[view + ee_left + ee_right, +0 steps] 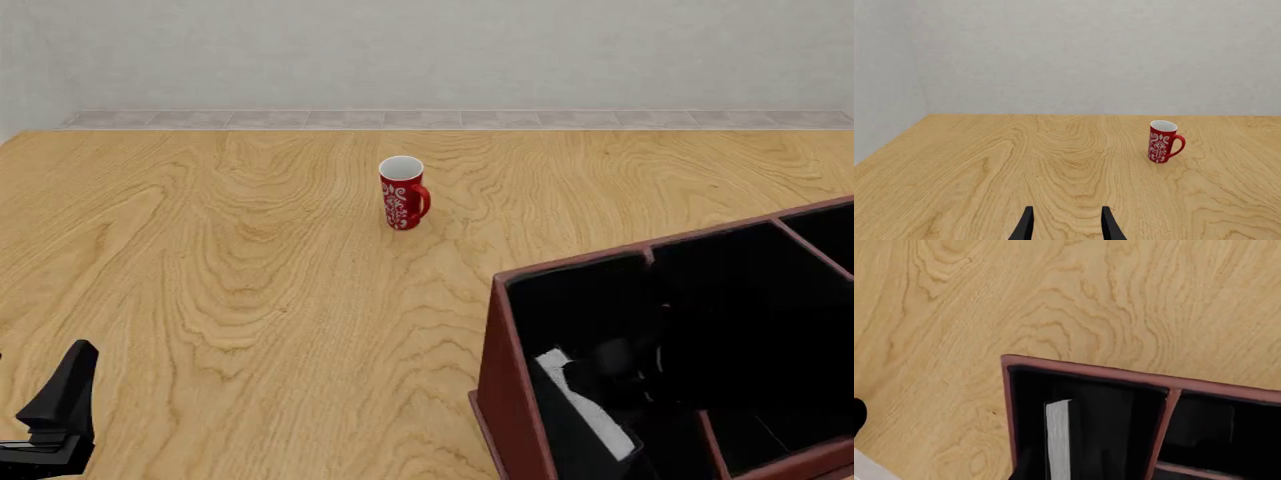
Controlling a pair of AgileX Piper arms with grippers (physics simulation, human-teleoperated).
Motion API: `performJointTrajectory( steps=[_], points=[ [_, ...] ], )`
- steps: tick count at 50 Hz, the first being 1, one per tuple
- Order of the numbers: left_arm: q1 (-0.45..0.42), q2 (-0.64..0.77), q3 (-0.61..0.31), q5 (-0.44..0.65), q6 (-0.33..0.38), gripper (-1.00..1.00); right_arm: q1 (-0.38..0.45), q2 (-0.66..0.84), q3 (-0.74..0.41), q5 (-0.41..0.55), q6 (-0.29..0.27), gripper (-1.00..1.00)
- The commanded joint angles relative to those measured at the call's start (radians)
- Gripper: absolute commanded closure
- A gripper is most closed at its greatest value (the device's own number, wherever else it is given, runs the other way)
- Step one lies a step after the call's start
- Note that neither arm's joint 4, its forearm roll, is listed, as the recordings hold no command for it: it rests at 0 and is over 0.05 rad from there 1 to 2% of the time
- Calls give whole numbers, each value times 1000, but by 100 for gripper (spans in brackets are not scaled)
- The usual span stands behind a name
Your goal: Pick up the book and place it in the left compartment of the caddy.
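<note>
Your book (583,402) sits inside the caddy (514,375), in the left compartment (587,310), the wide black-lined bay along the leftmost wall. In the front view you see it as a thin black slab leaning close to that wall, its white page edges turned upward and running toward the near corner. The right wrist view shows the same white strip (1058,440) standing on edge just beside the left wall, with a reddish divider (1162,432) closing the bay on its other side.

Your right claw is hard to read. A dark shape shows inside the left compartment in the front view, just right of the book, but it blends into the black lining, and you cannot tell whether its fingers are spread or pinching the book.

Your left claw (1066,227) hangs low over the bare desk (240,260), well apart from the caddy, its two dark fingers (1024,226) spread with nothing between them.

A red mug (402,193) with a white pattern stands upright on the desk, farther out than the caddy and clear of both arms.
</note>
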Motion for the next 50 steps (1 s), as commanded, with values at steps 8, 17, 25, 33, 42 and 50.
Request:
performJointTrajectory(
  steps=[8,17,25,33,42,50],
  points=[
    [0,0,0,0,0,-100,-2,-159,-45,149,-10,-100],
    [0,0,0,0,0,-100,-7,-236,-77,230,-22,-100],
    [0,0,0,0,0,-100,-2,-295,-86,271,-16,-100],
    [0,0,0,0,0,-100,5,-343,-96,298,-12,-100],
    [0,0,0,0,-1,-100,7,-402,-132,339,-20,-100],
    [-1,10,7,-17,-1,-100,3,-460,-150,388,-19,-100]
  ],
)
